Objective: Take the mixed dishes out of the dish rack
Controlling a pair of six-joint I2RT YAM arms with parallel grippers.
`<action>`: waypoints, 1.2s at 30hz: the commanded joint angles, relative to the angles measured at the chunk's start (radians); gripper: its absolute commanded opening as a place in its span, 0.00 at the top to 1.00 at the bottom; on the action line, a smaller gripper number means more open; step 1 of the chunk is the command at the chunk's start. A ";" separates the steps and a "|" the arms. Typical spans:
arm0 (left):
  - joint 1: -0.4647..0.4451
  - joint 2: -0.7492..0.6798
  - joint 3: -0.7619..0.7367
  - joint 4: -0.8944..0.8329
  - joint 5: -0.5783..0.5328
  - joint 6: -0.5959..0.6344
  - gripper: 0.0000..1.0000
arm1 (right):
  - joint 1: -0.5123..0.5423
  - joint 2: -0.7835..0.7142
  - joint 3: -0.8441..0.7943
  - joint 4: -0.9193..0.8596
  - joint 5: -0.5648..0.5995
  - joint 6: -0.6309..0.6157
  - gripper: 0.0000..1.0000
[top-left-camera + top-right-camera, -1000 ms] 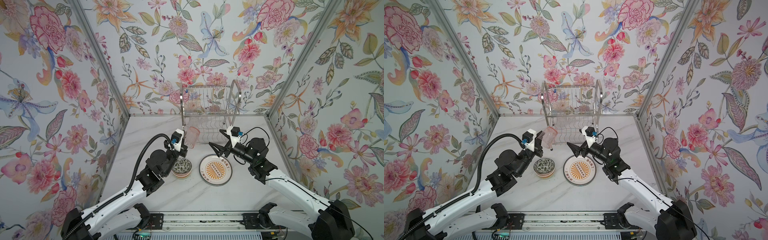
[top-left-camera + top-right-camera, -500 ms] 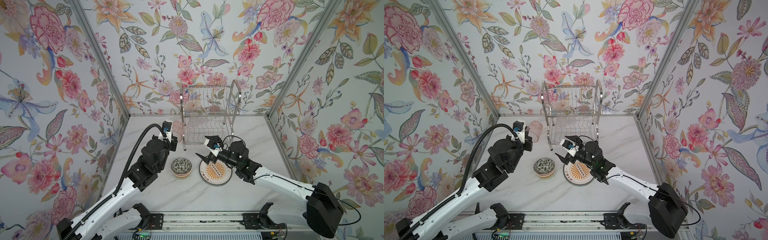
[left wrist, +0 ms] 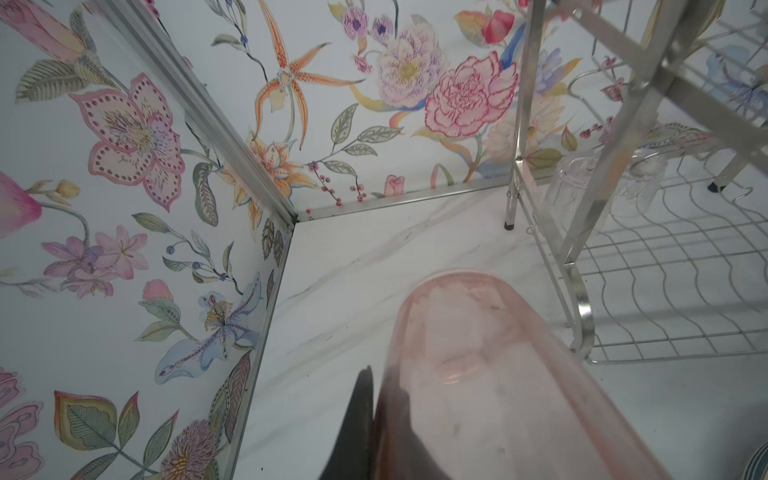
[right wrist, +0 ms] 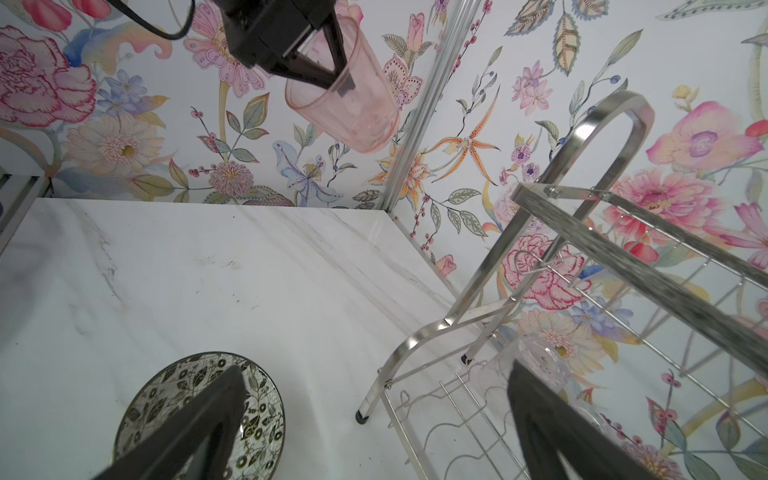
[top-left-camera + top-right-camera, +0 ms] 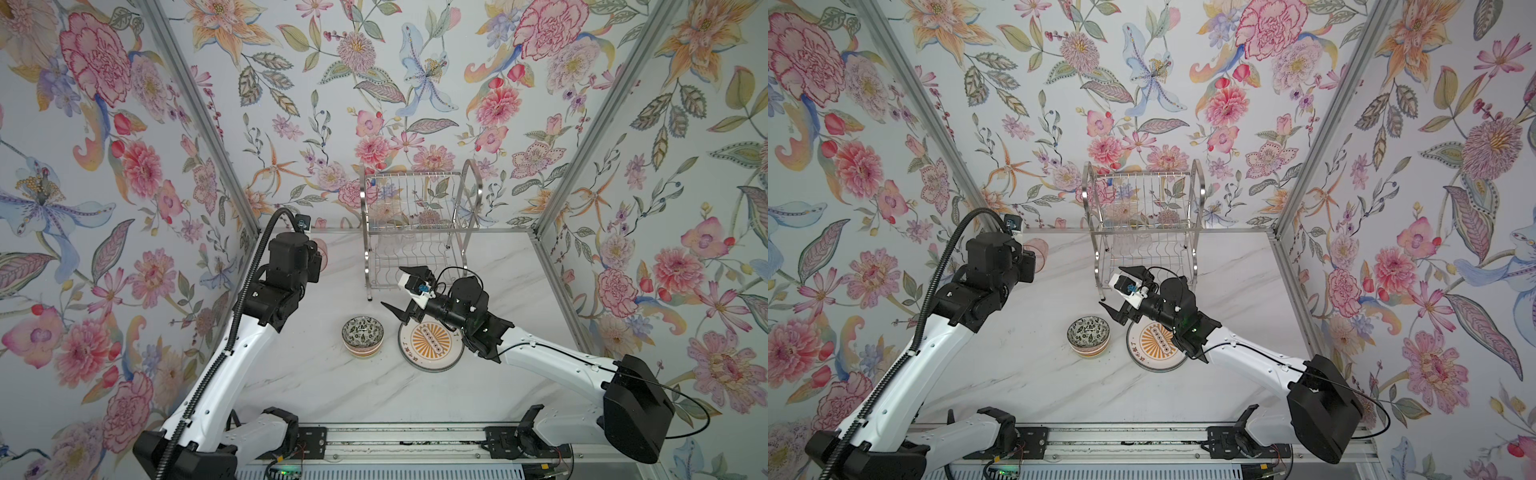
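Two dishes are down near you: the patterned bowl [image 5: 363, 336] on the left and the sunburst plate [image 5: 431, 347] just to its right, both on the counter [image 5: 316, 386]. The right gripper [image 5: 391, 286] hangs above them, jaws wide open and empty, by the dish rack [image 5: 365, 232] near-left leg. Further back on the left, the left gripper [image 4: 338, 81] has its jaws pinched on the pink cup [image 4: 353, 108] wall, with the cup tilted and off the counter. Far: clear cups [image 3: 575, 191] sit on the rack's lower tier.

Risks:
- The rim pinch may slip, or the cup may tip if you release high.
- The open jaws could snag rack wire and drag the rack.
- Clear cups are easy to misjudge.
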 commanded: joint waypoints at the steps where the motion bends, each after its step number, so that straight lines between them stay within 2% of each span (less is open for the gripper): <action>1: 0.062 0.056 0.048 -0.133 0.057 0.012 1.00 | 0.002 0.003 0.042 -0.029 -0.054 0.088 0.01; 8: 0.225 0.201 0.045 -0.144 0.066 0.055 1.00 | -0.008 0.012 0.118 -0.191 -0.089 0.202 0.01; 12: 0.288 0.291 0.061 -0.144 0.101 0.067 1.00 | -0.007 -0.004 0.105 -0.192 -0.091 0.208 0.01; 16: 0.339 0.439 0.130 -0.206 0.123 0.074 1.00 | -0.008 -0.020 0.092 -0.200 -0.076 0.203 0.01; 24: 0.407 0.684 0.232 -0.245 0.112 0.132 1.00 | -0.009 -0.037 0.087 -0.222 -0.079 0.201 0.01; 31: 0.423 0.885 0.384 -0.336 -0.019 0.198 1.00 | -0.011 -0.057 0.091 -0.259 -0.069 0.183 0.01; 33: 0.435 0.912 0.411 -0.348 -0.019 0.203 1.00 | -0.011 -0.061 0.093 -0.266 -0.064 0.184 0.01; 36: 0.462 0.925 0.428 -0.332 0.037 0.205 1.00 | -0.011 -0.062 0.093 -0.276 -0.059 0.183 0.01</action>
